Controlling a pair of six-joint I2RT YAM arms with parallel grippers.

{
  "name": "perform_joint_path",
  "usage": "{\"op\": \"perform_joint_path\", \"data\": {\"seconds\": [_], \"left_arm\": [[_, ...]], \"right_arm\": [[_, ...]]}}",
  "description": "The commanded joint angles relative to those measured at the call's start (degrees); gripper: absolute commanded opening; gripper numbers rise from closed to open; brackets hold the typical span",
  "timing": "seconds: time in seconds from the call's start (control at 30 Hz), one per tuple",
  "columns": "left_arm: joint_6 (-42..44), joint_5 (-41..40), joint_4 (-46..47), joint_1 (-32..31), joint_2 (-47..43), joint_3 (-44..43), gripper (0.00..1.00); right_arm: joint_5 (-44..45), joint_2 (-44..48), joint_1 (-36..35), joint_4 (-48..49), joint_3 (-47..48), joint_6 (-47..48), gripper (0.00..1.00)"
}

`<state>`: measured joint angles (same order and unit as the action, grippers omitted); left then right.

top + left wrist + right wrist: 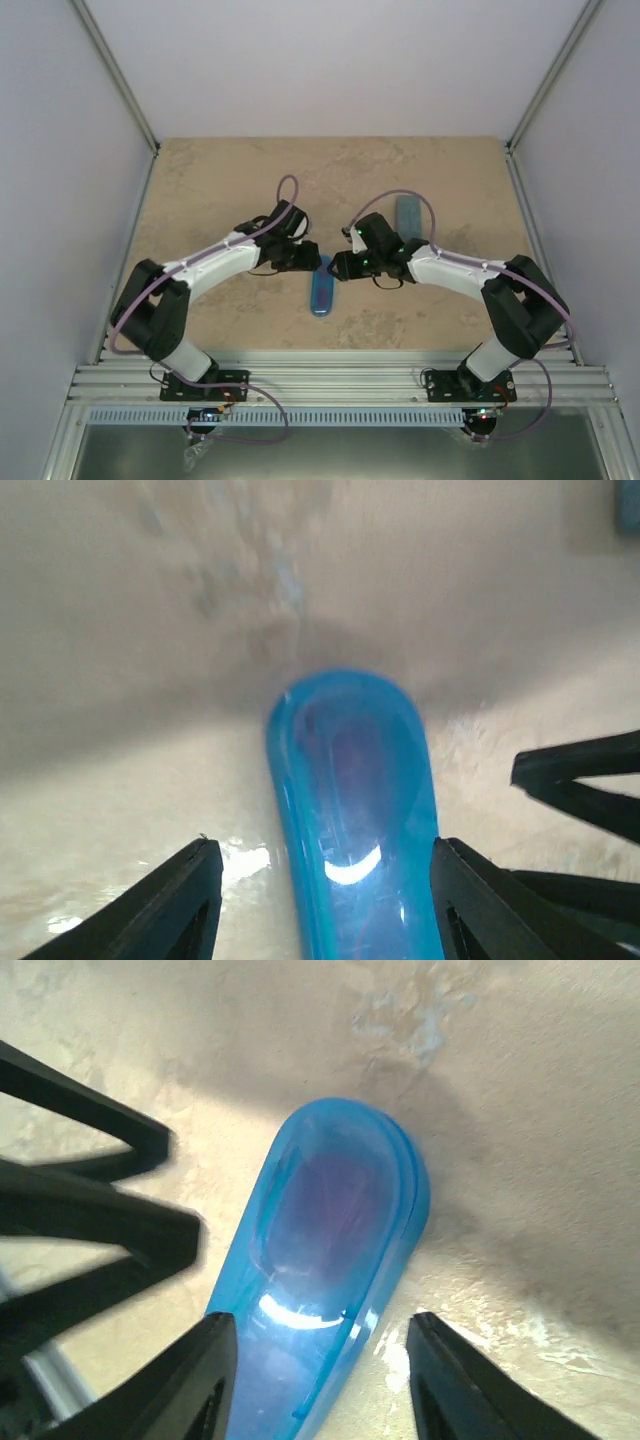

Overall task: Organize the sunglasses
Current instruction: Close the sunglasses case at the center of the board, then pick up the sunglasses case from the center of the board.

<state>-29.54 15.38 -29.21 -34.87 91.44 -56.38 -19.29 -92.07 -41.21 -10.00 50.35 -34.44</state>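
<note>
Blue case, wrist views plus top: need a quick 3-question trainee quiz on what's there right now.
1. True or false: the left hand and the right hand both straddle the same blue case.
2. Pick one. The grey-blue rectangular case lies: A) on the table beyond the right arm's wrist, B) beside the left arm's base, C) on top of the blue case.
3. Fill in: the fingers of both hands are ___, with a gap showing beside the blue case.

Key: 1 true. 2 A. 3 open.
</note>
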Motion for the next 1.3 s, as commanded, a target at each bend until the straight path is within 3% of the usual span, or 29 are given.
{"op": "perform_joint_path", "data": {"seconds": [0.0, 0.23, 0.43, 0.57, 0.8, 1.0, 1.13, 1.27], "left_arm": [[-1.73, -16.37, 0.19, 0.51, -8.44, -2.19, 0.62], [-5.08, -33.55, -2.54, 1.51, -22.67, 0.45, 0.80], [-8.92, -39.35, -5.20, 1.56, -33.38, 5.47, 0.91], [-10.81, -38.98, -5.68, 1.53, -38.34, 7.66, 0.94], [-11.51, -37.27, -6.16, 1.56, -42.69, 9.47, 0.99], [-9.21, -36.55, -5.07, 1.52, -43.88, 9.37, 0.99], [-8.66, -36.47, -4.80, 1.56, -43.71, 8.95, 0.99], [-7.53, -34.30, -5.16, 1.56, -42.88, 7.60, 0.99]], "right_arm": [[12.12, 1.04, -4.06, -10.77, 3.74, -2.60, 0.54], [22.83, -3.68, -12.40, -16.64, 11.12, -8.01, 0.75], [30.87, -10.06, -18.44, -22.93, 18.13, -16.07, 0.84], [33.56, -13.66, -19.64, -27.12, 21.17, -21.77, 0.82], [33.73, -18.36, -20.23, -29.73, 25.24, -22.25, 0.73], [35.20, -20.52, -20.22, -31.37, 26.96, -22.60, 0.73], [33.96, -21.51, -19.81, -30.24, 27.47, -21.55, 0.63], [34.72, -19.81, -18.20, -29.61, 26.71, -21.36, 0.61]]}}
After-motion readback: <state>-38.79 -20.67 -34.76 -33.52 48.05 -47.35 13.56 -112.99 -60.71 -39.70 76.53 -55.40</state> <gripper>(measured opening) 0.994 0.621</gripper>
